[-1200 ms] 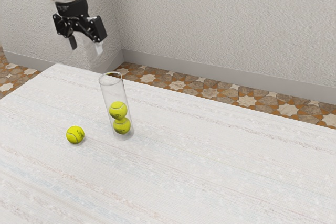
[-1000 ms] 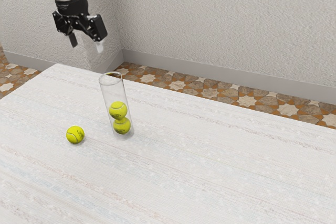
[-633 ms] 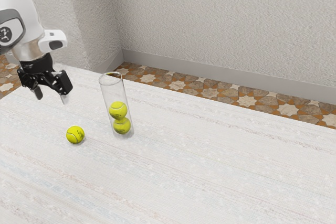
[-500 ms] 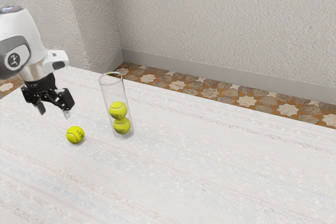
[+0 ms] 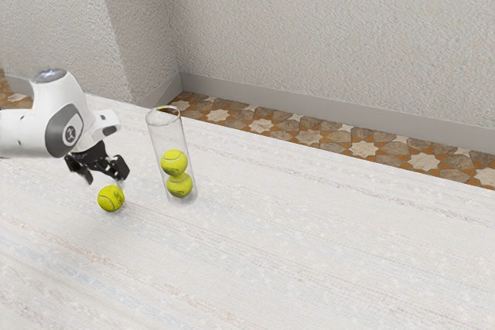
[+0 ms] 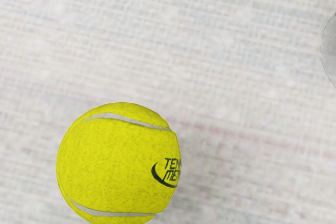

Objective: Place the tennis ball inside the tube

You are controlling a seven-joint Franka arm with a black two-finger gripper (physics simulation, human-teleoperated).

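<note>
Pale striped tabletop (image 5: pixel 309 245): Franka arm (image 5: pixel 35 133), bent downward at the exterior view's left; two-finger gripper (image 5: pixel 104 182), fingers (image 5: pixel 119 169) spread, low over one loose tennis ball (image 5: pixel 110 199). Next along, clear upright tube (image 5: pixel 169 135), two stacked balls (image 5: pixel 174 163) inside.

textured pale walls (image 5: pixel 332 36), grey skirting (image 5: pixel 309 107), star-patterned brown floor (image 5: pixel 363 148)

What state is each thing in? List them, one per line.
Loose ball: on the table, ungripped
Gripper: open, over the loose ball
Tube: upright, open-topped, partly filled
Lower ball: inside the tube, at the bottom
Upper ball: inside, stacked on the lower ball
</note>
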